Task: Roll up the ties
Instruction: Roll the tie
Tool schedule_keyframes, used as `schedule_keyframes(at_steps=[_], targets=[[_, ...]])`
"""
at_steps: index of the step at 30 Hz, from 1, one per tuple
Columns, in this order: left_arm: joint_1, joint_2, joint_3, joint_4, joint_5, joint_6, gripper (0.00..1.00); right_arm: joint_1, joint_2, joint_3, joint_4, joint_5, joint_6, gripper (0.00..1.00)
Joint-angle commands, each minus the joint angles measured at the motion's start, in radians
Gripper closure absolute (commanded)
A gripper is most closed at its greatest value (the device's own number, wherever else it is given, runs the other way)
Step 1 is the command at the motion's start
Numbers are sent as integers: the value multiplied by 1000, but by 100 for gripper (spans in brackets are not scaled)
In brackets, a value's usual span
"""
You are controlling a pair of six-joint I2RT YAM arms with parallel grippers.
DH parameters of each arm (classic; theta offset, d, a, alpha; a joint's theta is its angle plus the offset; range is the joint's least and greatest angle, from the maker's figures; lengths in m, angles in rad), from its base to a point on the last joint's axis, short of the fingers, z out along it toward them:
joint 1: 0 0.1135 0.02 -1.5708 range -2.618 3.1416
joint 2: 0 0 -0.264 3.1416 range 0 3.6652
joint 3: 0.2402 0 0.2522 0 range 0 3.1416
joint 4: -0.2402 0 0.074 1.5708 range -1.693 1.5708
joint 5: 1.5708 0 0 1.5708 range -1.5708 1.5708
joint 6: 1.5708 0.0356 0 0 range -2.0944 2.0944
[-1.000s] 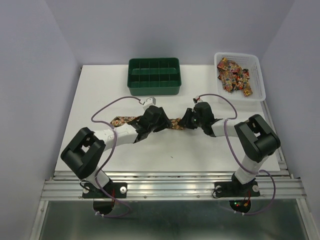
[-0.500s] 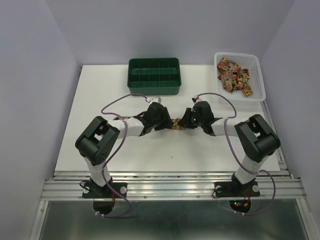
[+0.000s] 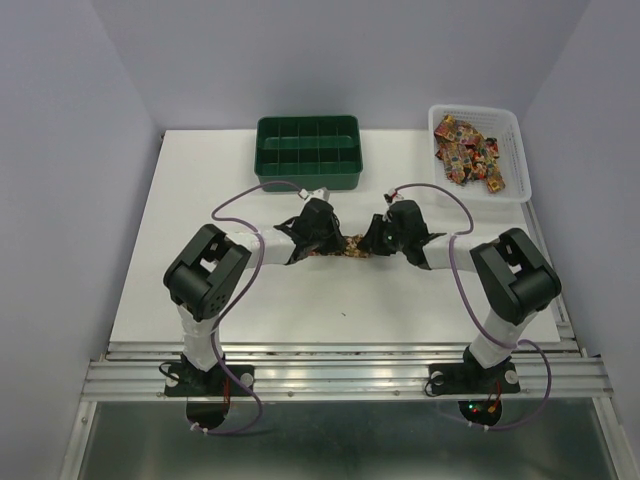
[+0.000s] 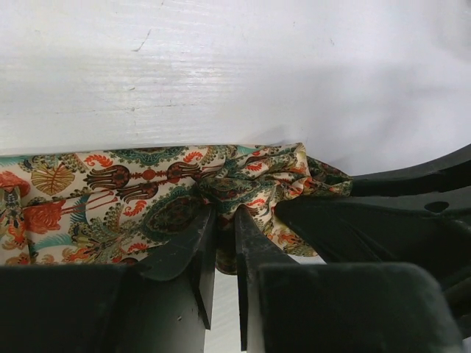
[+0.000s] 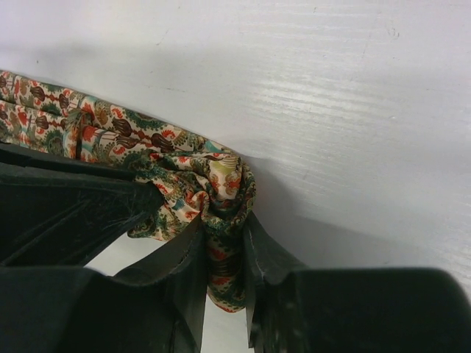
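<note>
One tie (image 3: pixel 347 246), patterned in red, green and cream, lies across the middle of the white table. My left gripper (image 3: pixel 332 241) is shut on a bunched fold of it, and the left wrist view shows that fold pinched at the gripper (image 4: pixel 223 213), with the flat tie (image 4: pixel 110 191) running off to the left. My right gripper (image 3: pixel 368 244) faces it from the right, very close. In the right wrist view this gripper (image 5: pixel 224 220) is shut on the rolled end of the tie (image 5: pixel 221 184). More ties (image 3: pixel 468 150) fill the white basket.
A green compartment tray (image 3: pixel 307 172) stands at the back centre of the table. The white basket (image 3: pixel 515 160) sits at the back right corner. Purple cables loop above both arms. The opposite gripper's black body fills one side of each wrist view.
My left gripper has slid right along the tie, close to the right gripper, and shut on a fold of the fabric. The right gripper has kept its place and its grip.
</note>
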Motion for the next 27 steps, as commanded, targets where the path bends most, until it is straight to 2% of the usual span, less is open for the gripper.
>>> schedule_keyframes(at_steps=[1,4,5,10,15,27], targets=[[3,10,16,-2,-33,23,82,-5,-14,44,-107,1,-46,74],[5,17,-4,2,-44,13,83,-3,-40,48,-135,14,-32,66],[3,20,-7,5,-44,10,83,-3,-48,50,-141,18,-25,60],[6,43,-22,24,-34,-3,86,-5,-105,21,-144,33,-8,55],[11,49,-42,51,-10,-10,87,-5,-134,-20,-114,33,5,54],[12,56,-76,94,47,-27,90,-11,-80,-108,52,47,89,54]])
